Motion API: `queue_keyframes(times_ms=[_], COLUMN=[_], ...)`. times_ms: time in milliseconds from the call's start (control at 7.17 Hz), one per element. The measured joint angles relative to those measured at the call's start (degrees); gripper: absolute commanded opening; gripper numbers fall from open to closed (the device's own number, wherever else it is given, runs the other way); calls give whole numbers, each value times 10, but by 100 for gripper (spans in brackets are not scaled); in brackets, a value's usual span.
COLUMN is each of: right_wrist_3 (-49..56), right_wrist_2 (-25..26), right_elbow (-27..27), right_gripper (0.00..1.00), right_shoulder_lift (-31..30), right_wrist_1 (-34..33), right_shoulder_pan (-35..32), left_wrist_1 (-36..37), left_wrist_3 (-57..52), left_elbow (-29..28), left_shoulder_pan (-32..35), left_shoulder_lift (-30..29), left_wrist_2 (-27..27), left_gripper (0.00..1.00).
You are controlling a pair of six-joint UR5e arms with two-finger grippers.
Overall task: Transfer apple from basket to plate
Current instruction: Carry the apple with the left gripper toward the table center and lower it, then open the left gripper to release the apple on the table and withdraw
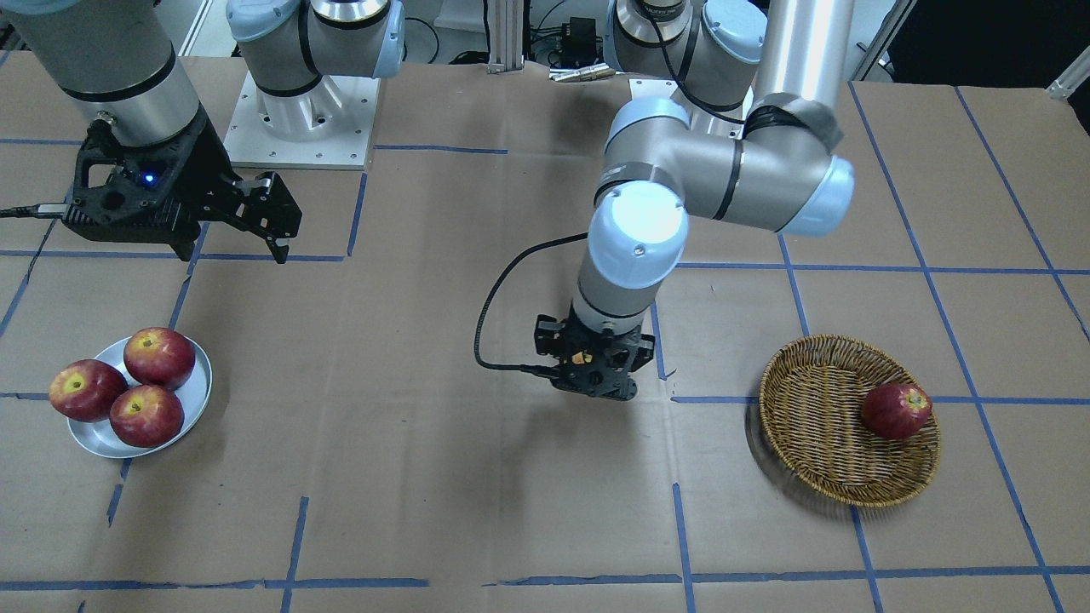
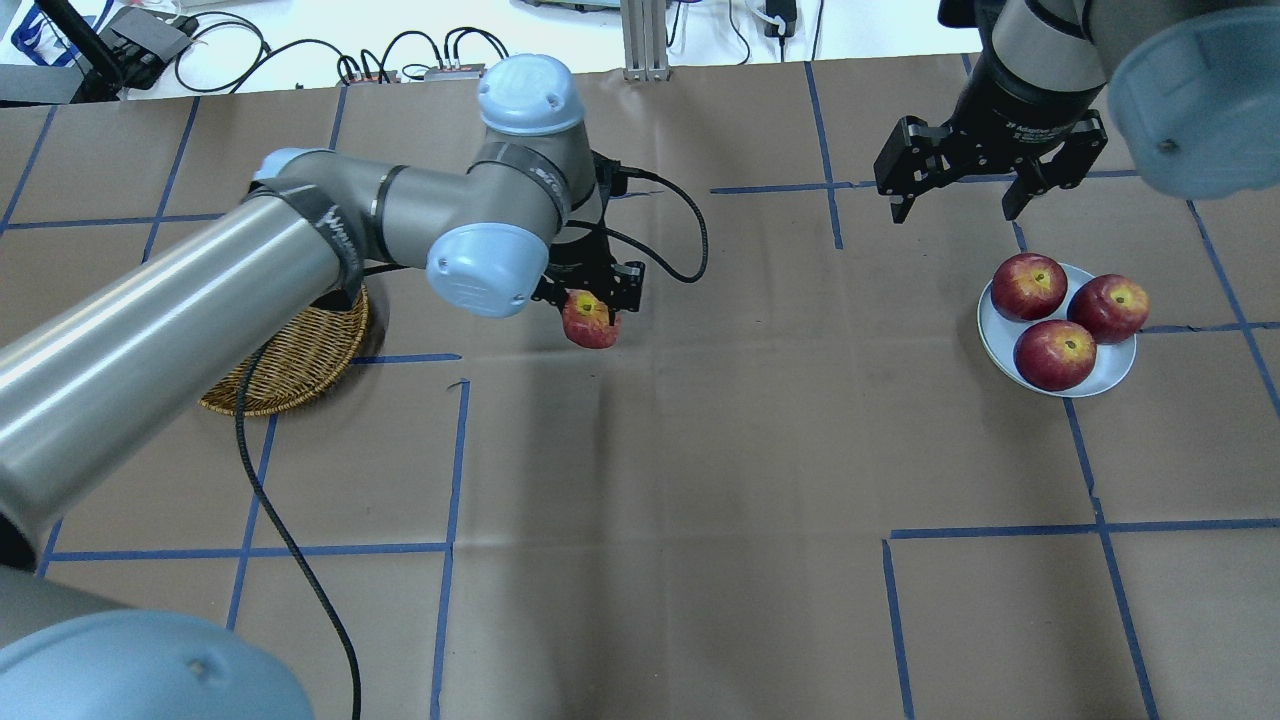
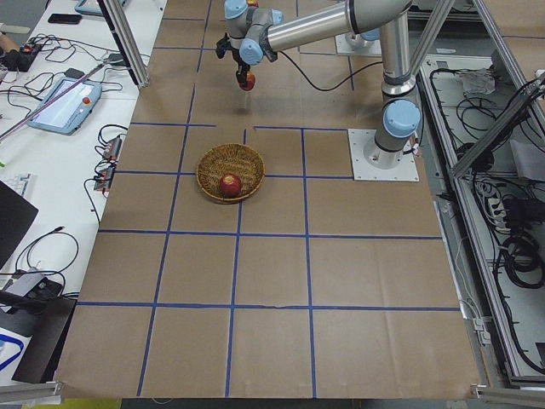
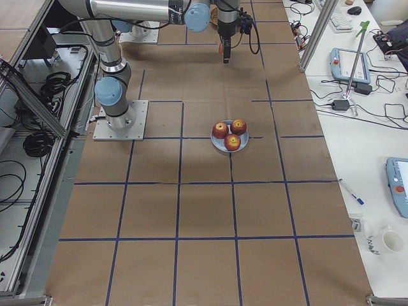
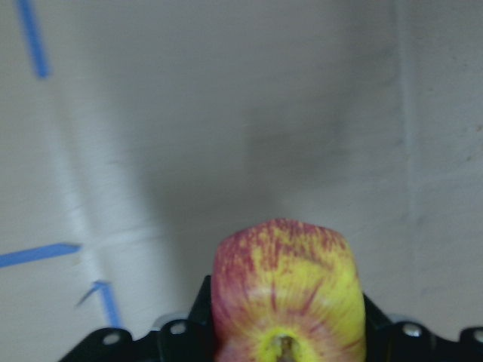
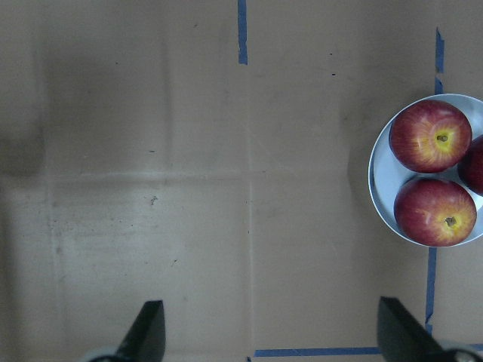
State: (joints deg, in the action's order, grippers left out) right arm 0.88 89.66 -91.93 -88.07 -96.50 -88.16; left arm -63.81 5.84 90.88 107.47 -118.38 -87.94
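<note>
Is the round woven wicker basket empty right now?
No, a dark red apple lies inside the tan wicker basket, close to its rim.

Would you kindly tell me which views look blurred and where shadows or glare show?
Left wrist view: the table is smeared, tape lines streaked, the apple fairly clear. Front-facing view: the basket rim casts a shadow on its left side; a soft shadow lies below the left gripper. Overhead view: glare streaks the left arm's tube. Right wrist view: sharp.

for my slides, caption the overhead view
Left gripper holds the apple above mid-table, between the basket and the plate of three red apples.
</note>
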Motion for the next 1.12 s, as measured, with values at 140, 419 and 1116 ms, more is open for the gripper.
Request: queue_keyframes(times_ms=[140,419,1116], right_wrist_3=[0,0,0], right_wrist_2=[0,0,0], right_elbow=[-1,-2,-2], right_gripper=[100,100,100], right_shoulder_lift=[0,0,0], right_wrist_1=[0,0,0], right_shoulder_pan=[0,0,0], left_wrist_1=[5,11,12], left_wrist_3=[16,34,32], left_elbow=[-21,-34,-40], left_shoulder_pan=[20,35,33], left_shoulder_lift=[-30,-56,-50], left_wrist_2=[3,11,7], left_gripper=[34,46,98])
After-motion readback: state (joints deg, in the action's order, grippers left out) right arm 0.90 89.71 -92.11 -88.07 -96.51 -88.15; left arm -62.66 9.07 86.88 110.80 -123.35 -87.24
